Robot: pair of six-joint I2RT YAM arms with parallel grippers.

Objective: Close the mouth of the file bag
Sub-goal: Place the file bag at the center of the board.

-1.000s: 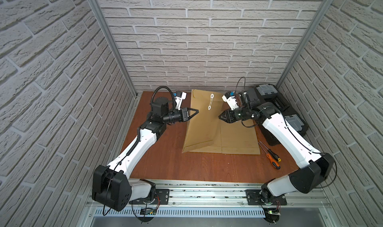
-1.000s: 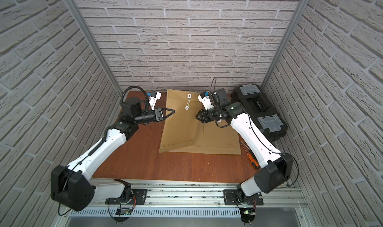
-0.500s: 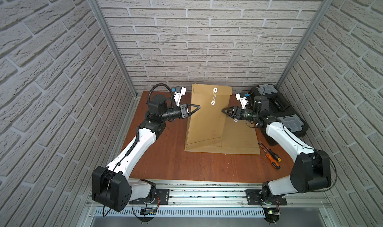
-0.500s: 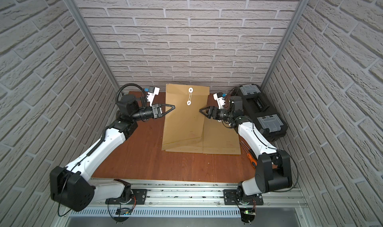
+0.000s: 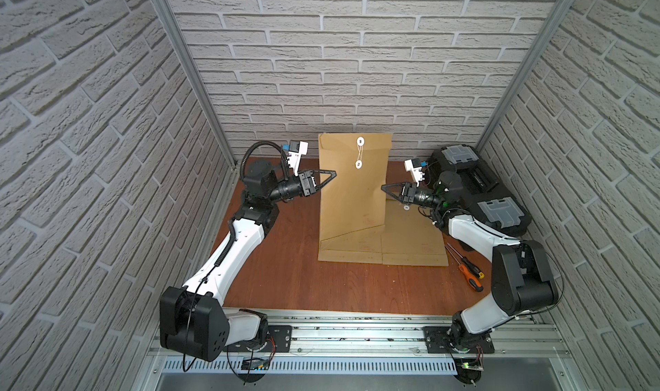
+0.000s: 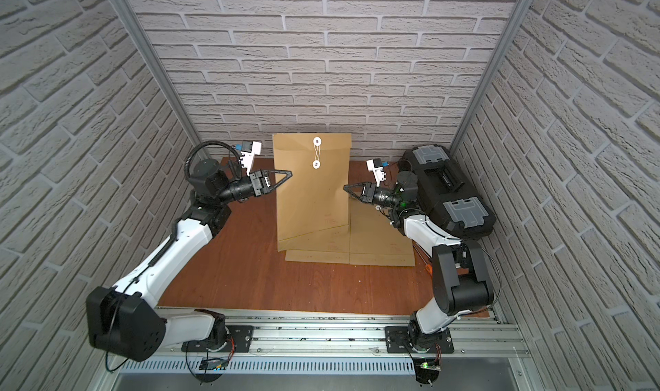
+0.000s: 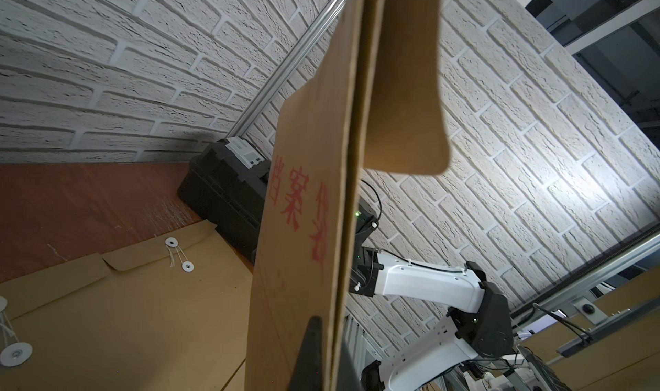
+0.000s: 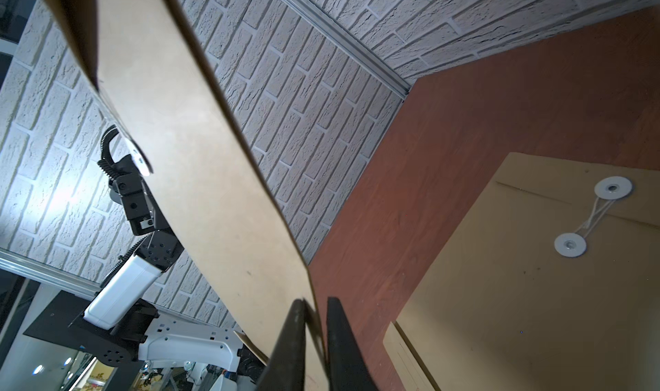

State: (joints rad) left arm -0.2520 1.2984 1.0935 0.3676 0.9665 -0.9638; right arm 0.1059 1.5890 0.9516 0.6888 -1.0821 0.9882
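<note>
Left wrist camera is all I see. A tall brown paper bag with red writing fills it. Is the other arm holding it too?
Observer: Yes. The right gripper is shut on the opposite edge of that upright brown paper file bag.
Operator: Is its string done up?
Observer: A white string crosses between two white discs near its top.
Operator: Any tools around?
Observer: Orange-handled screwdrivers lie on the wooden table beside the right arm.
</note>
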